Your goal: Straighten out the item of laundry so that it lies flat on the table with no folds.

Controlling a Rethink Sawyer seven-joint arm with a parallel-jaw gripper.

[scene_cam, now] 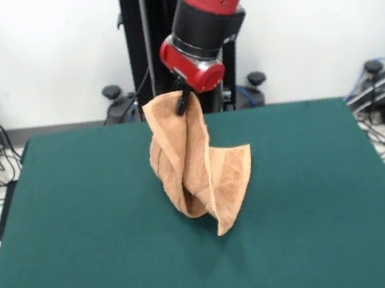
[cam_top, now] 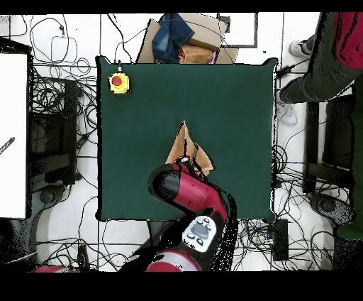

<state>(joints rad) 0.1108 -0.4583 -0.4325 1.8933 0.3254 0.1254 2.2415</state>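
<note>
The towel [scene_cam: 199, 168] is hanging from the pincer [scene_cam: 183, 102] as a tall, crumpled column of light orange-tan terry cloth. It is gathered into several deep vertical folds, and a woven band is showing along the flap that is sticking out on the picture's right in the front view. Its top corner is bunching up around the pincer, which is closed on the cloth there and holding it up. The lower part is curling under itself, and its lowest tip is reaching down to the dark green surface [scene_cam: 87, 257]; whether that tip is resting on the cloth top or hanging just above it is hard to tell.

The towel is sitting near the middle of the surface in the front view, somewhat toward the far edge, with green showing all round it. In the overhead view the towel [cam_top: 186, 148] is appearing only as a small tan patch just above the red arm [cam_top: 195, 195], which is covering part of it, so its outline from above is unclear. One of the pincer's tips is showing in front of the cloth in the front view, and the tips are hidden under the arm from above.

The towel's long axis is running nearly upright, from the gripped corner down to the surface, leaning slightly toward the picture's right in the front view as it is descending.

A yellow box with a red button [cam_top: 118, 82] is standing near one corner of the surface, well apart from the towel. A person's leg [cam_top: 315, 71] is showing beside the surface's edge in the overhead view.
</note>
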